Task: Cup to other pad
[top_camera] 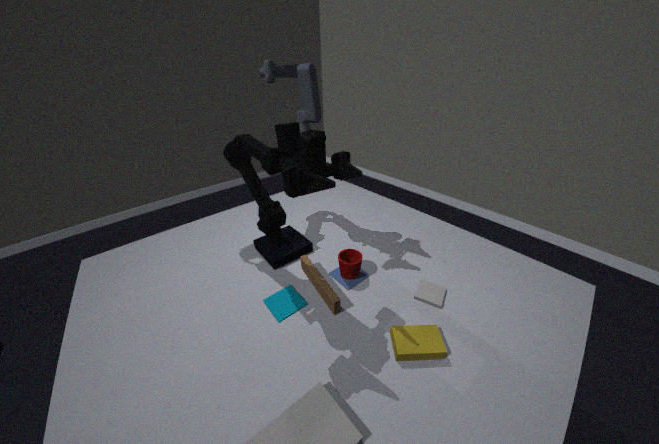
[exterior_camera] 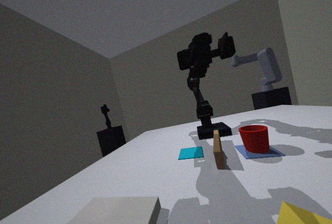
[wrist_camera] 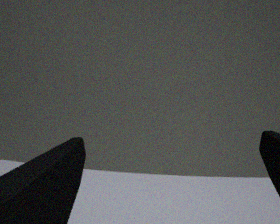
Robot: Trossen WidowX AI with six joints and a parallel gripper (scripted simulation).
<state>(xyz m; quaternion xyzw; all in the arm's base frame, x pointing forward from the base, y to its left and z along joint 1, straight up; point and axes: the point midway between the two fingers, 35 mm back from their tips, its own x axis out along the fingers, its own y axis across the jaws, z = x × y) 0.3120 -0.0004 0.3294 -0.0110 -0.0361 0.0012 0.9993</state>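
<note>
Up high, the gripper (wrist_camera: 171, 183) hangs with its fingers spread wide and nothing between them, well above the table (top_camera: 183, 335) and pointing out over it. Far below sits the red cup (top_camera: 349, 263), upright on the blue pad (top_camera: 347, 279), well apart from the fingers. Just beside the cup lies a wooden bar (top_camera: 320, 283), and past that bar the cyan pad (top_camera: 285, 303). Farther out, a yellow block (top_camera: 418, 342) and a small white tile (top_camera: 430, 293). Marbles inside the cup can't be made out.
</note>
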